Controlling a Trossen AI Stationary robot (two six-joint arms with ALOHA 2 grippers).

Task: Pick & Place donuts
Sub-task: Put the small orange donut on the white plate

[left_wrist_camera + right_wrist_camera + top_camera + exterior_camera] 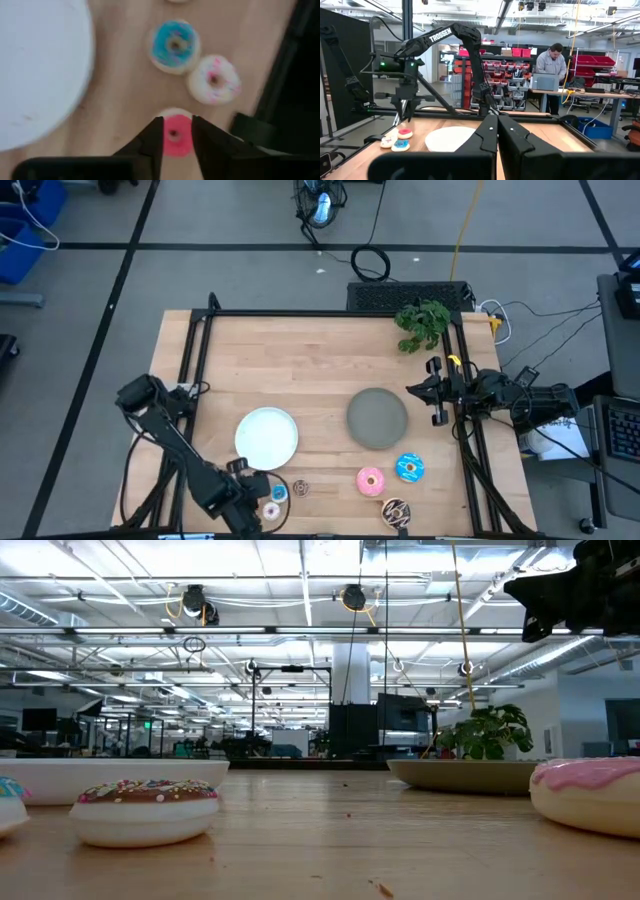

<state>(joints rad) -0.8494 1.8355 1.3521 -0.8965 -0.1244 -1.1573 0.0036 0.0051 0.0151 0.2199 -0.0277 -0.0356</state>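
Observation:
My left gripper (177, 121) hangs open at the table's near left, pointing down over a tiny red donut (174, 137) that shows between its fingers. In the right wrist view the fingertips (404, 119) stand a little above this red donut (405, 133) and do not touch it. A tiny blue donut (174, 45) and a tiny whitish donut (214, 80) lie flat beside it, and a tiny brown donut (301, 488) is close by. The larger pink (371, 480), blue (408, 467) and dark brown sprinkled (396, 511) donuts lie near the front right. My right gripper (497, 132) waits shut at the right edge.
A white plate (267, 436) lies just beyond the small donuts, with a grey plate (377, 417) to its right. A green plant (423, 322) stands at the far right corner. A black frame rail (195, 370) runs along the table's left side. A person stands in the room behind.

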